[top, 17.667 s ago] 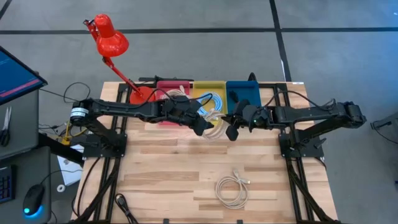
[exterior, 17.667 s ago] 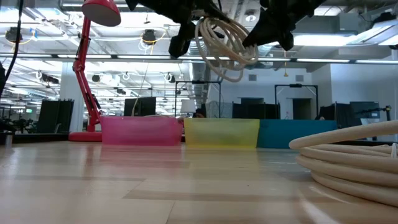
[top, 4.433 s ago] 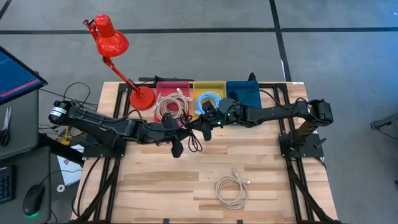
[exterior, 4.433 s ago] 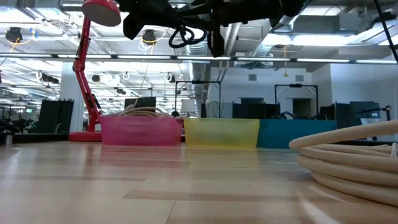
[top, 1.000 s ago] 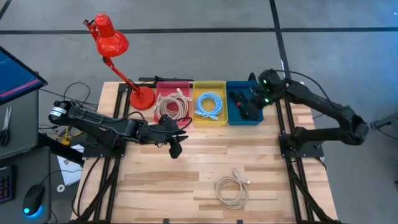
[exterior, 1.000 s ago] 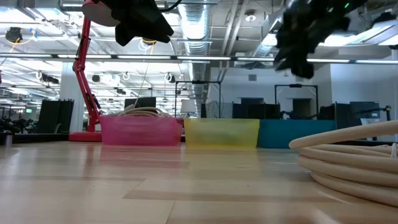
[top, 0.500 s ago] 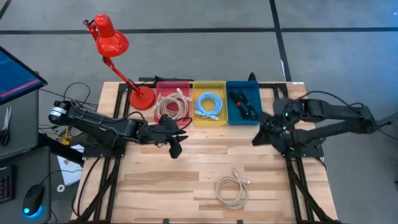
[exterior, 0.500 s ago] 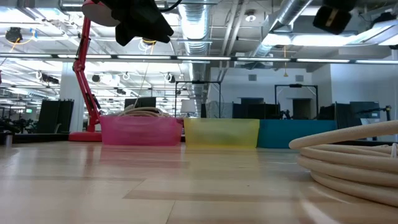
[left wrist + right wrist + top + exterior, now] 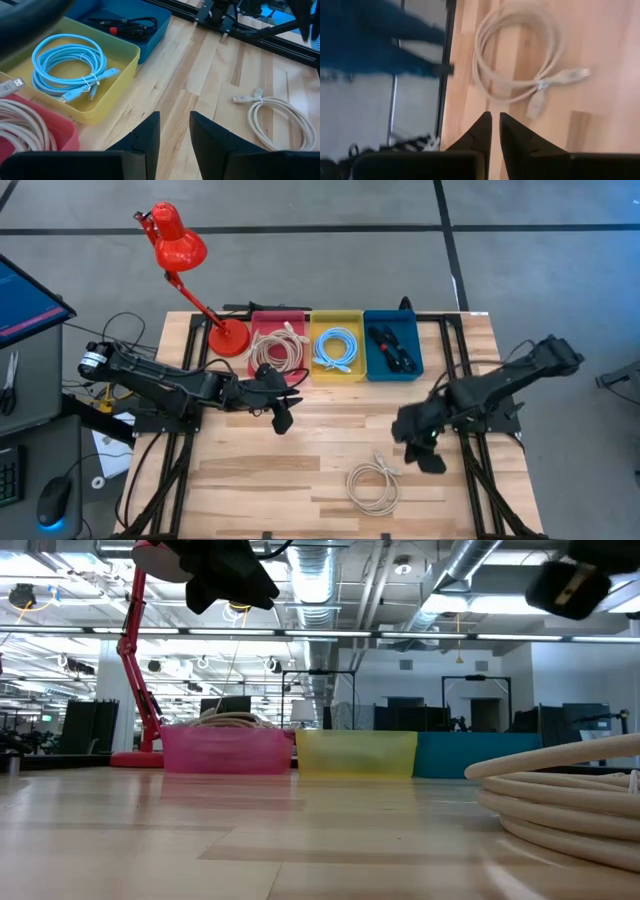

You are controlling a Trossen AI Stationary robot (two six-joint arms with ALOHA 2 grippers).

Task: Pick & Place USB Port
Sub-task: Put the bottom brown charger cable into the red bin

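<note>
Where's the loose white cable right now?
In the high view the white cable lies coiled on the table's near edge, right of centre, just beside the right gripper.

text: none legible | labels: none | signs: none

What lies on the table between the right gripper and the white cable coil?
Nothing: the high view shows only bare wooden table between the right gripper and the white cable coil.
</note>
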